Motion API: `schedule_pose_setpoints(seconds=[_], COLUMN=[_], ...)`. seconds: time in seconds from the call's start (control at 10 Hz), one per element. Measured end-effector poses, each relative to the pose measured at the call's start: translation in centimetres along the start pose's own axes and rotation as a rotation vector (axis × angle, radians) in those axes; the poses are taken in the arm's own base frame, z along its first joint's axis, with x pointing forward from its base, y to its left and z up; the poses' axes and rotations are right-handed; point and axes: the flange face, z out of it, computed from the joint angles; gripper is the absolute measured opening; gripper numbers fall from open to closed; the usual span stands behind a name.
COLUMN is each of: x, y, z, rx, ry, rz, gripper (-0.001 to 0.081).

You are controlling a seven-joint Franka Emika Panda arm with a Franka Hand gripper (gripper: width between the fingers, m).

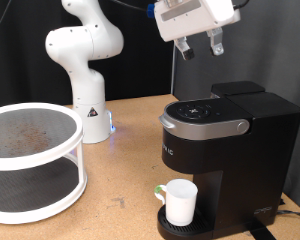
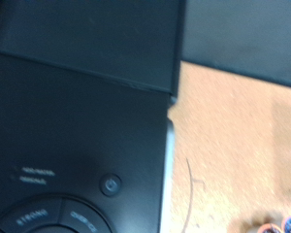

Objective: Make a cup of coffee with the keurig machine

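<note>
Keurig machine (image 1: 222, 140) lid closed; cup (image 1: 179, 201) on its drip tray. Gripper (image 1: 199, 45) well above, fingers apart, empty, open air around.

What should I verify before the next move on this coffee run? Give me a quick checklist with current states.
1. Cup placed: white cup stands upright on the drip tray under the keurig machine head. Ok.
2. Machine lid: the silver-trimmed top sits down flat, closed. Ok.
3. Tool position: the tool hangs in the air above the machine, apart from it, holding nothing. Ok.
4. Wrist view: shows the black top with its round button and button labels, blurred. Ok.
5. Pod loaded: inside hidden by the closed lid. Cannot tell.
6. Brew started: no light or coffee flow visible. Cannot tell.
</note>
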Motion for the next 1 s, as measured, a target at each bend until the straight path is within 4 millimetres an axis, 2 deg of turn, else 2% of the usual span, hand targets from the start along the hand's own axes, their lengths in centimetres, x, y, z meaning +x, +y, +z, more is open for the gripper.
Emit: schedule_pose_setpoints(seconds=[0.3,0.9,1.0], x=[0.3,0.3,0.1], y=[-0.1,1.4,1.4], z=[1.6,4.3,4.6], rx=[0.045,0.030,0.037], ry=[-0.150,-0.197,-0.204], rz=[-0.035,-0.049,-0.062], gripper=[0.0803,0.0803,0.0682])
